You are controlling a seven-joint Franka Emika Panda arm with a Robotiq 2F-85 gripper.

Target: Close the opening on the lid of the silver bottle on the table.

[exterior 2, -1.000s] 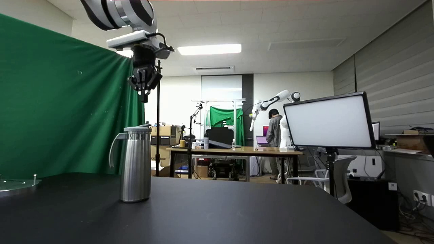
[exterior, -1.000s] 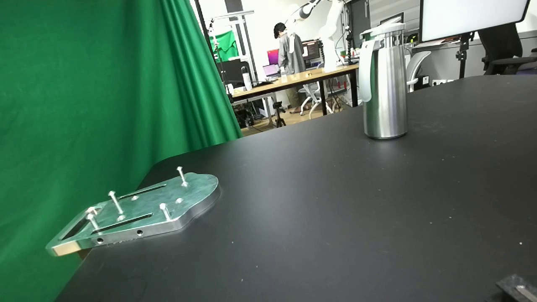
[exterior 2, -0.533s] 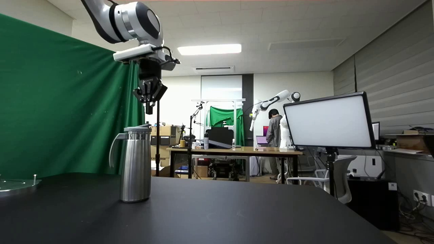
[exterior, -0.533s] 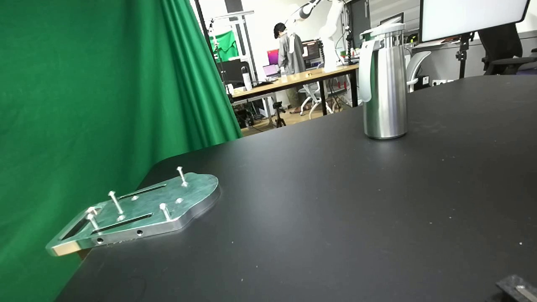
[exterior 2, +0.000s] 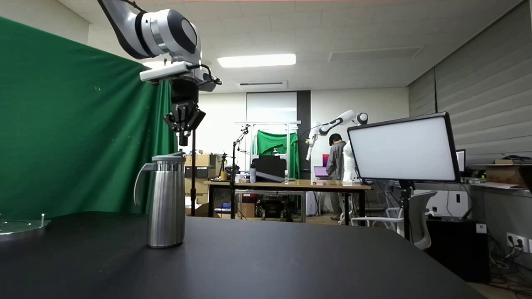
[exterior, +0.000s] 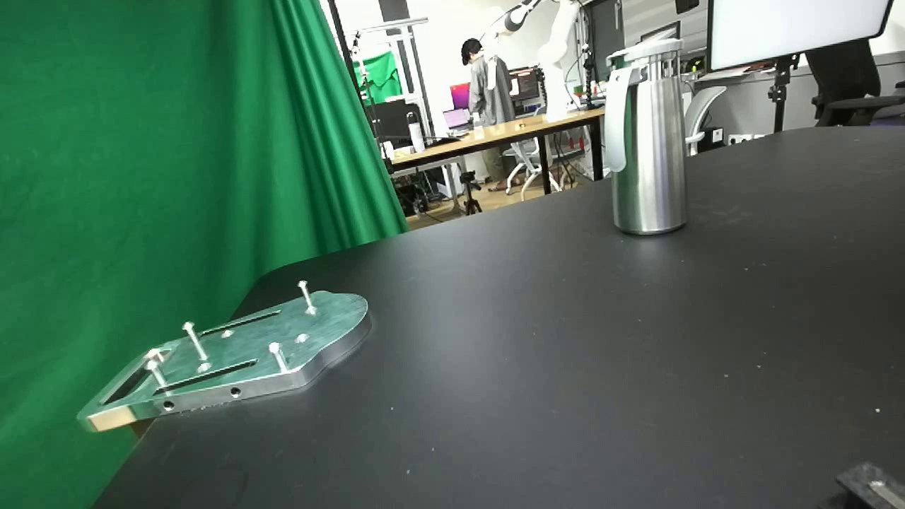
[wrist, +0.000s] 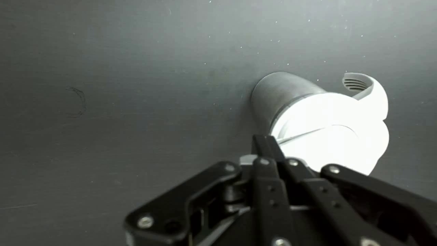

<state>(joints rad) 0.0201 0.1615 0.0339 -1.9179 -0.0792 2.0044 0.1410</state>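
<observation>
Silver bottle (exterior 2: 166,207), grey lid (exterior 2: 168,158) — black pincer (exterior 2: 183,139), pale-speckled black table (exterior: 537,367)

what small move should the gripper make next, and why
Probably ease the shut gripper down a little, towards the raised tip of the lid: a gap shows between them in an exterior view, and in the wrist view the fingers overlap the lid's edge, so a light press might close it.

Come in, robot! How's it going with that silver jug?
Gripper shut, above the lid, not touching. Silver bottle upright on the table; whether lid's open, can't tell. Nothing visible between gripper and lid.
</observation>
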